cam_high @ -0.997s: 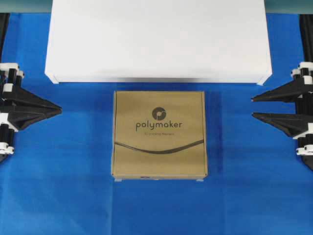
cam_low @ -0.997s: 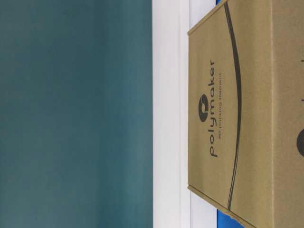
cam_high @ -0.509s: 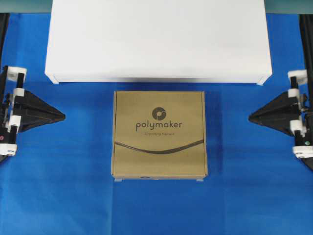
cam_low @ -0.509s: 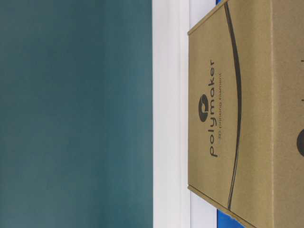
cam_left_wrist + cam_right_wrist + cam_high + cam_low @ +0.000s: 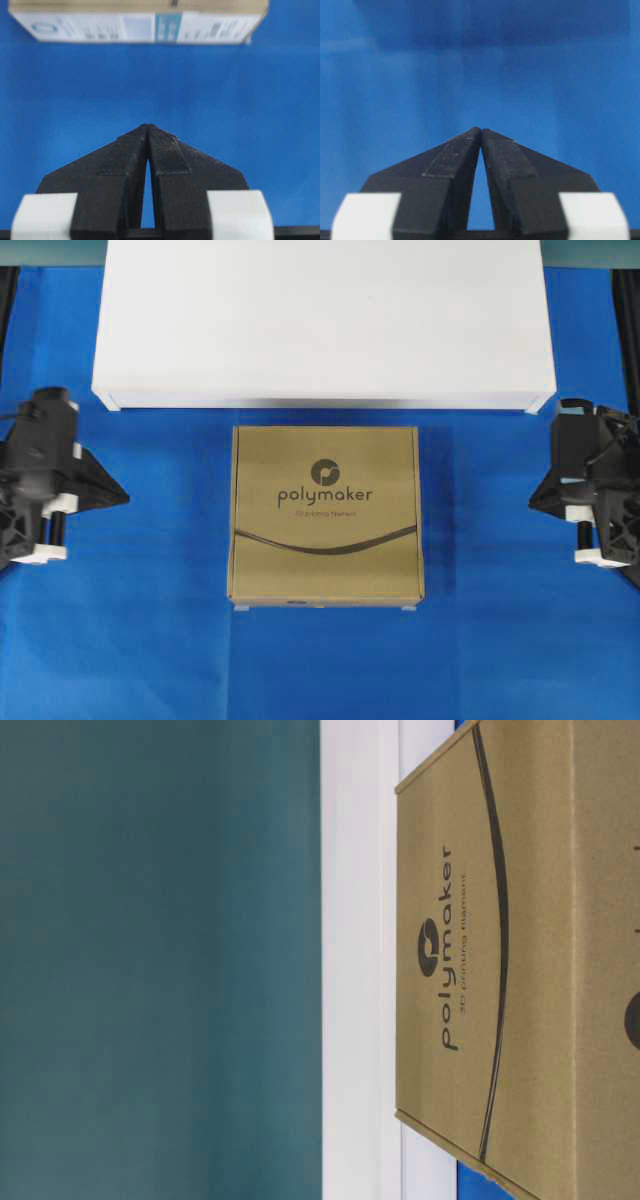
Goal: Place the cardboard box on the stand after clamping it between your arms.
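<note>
The brown cardboard box (image 5: 326, 514) printed "polymaker" lies flat on the blue cloth in the middle, just in front of the wide white stand (image 5: 322, 325). My left gripper (image 5: 122, 494) is shut and empty, well left of the box, tips pointing at it. My right gripper (image 5: 534, 502) is shut and empty, well right of the box. In the left wrist view the gripper (image 5: 148, 126) is shut, with the box's labelled side (image 5: 140, 26) far ahead. In the right wrist view the gripper (image 5: 480, 130) is shut over bare cloth. The table-level view shows the box (image 5: 520, 960) close up before the stand (image 5: 355, 960).
Blue cloth (image 5: 150, 640) covers the table around the box. A teal wall (image 5: 160, 960) stands behind the stand. The black arm bases sit at the far left and right edges of the overhead view.
The right gripper has shut from open and both have tilted downward, tips still facing the box. The box and the stand have not moved.
</note>
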`<state>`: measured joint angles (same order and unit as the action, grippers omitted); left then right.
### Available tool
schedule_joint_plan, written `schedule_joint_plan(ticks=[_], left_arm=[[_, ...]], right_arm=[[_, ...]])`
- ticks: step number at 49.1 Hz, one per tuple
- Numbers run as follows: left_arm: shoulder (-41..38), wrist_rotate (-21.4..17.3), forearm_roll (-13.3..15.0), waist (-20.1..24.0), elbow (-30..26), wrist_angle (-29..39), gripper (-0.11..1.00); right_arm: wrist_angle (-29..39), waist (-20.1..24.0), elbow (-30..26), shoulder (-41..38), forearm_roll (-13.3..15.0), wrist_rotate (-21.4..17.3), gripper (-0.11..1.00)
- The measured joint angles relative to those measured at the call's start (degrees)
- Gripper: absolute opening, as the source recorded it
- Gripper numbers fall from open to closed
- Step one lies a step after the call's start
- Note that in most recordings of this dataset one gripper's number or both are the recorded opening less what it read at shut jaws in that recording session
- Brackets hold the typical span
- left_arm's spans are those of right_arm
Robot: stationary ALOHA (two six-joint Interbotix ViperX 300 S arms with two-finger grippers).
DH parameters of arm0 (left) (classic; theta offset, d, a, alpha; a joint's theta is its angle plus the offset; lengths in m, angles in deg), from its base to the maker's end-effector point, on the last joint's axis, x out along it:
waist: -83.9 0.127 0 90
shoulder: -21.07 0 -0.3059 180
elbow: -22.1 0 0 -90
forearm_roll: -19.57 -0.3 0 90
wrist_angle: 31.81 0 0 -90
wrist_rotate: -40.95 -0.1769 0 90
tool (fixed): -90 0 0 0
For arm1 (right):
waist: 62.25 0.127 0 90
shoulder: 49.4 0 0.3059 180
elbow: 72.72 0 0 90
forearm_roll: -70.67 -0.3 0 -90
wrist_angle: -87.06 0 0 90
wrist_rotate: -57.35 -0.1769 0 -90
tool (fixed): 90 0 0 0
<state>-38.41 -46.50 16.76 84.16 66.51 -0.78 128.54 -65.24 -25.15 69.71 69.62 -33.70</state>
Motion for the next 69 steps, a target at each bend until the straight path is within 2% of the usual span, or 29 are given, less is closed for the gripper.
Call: schedule_joint_plan(ticks=[6, 9, 12, 19, 22, 25, 31, 46, 69], left_arm=[[-2.55, -2.64, -0.09, 0.0, -0.09, 0.26, 0.01], [-3.96, -3.52, -0.18, 0.09, -0.18, 0.26, 0.07], [-5.71, -3.69, -0.18, 0.0, -0.35, 0.26, 0.2], [-7.56, -3.25, -0.18, 0.09, -0.35, -0.53, 0.63], [-8.53, -2.81, -0.18, 0.18, -0.35, -1.14, 0.79], [-9.93, -1.93, -0.18, 0.35, -0.35, -1.93, 0.88], [-12.92, -0.44, -0.18, 0.62, -0.35, -4.22, 0.88], [-23.64, 0.0, -0.18, 0.62, -1.85, -15.12, 0.88], [-36.04, -0.88, -0.18, 0.7, -8.53, -17.58, 0.88]], right_arm=[[0.79, -1.67, 0.0, -1.32, 0.09, 0.0, 0.11], [1.41, -2.37, 0.0, -1.85, 0.09, -0.09, 0.21], [1.93, -2.81, -0.09, -2.72, 0.09, 0.0, 0.36], [2.2, -2.99, -0.09, -4.22, 0.09, 0.0, 0.77], [2.02, -2.99, -0.09, -5.1, 0.09, 0.0, 0.92], [1.49, -2.99, 0.18, -5.98, 0.09, 0.0, 0.99], [-1.23, -2.99, 0.97, -7.91, 0.09, 0.0, 0.99], [-11.34, -3.08, 1.41, -16.7, 0.18, 0.0, 0.99], [-19.51, -1.58, -5.8, -32.87, 0.09, 0.0, 0.99]])
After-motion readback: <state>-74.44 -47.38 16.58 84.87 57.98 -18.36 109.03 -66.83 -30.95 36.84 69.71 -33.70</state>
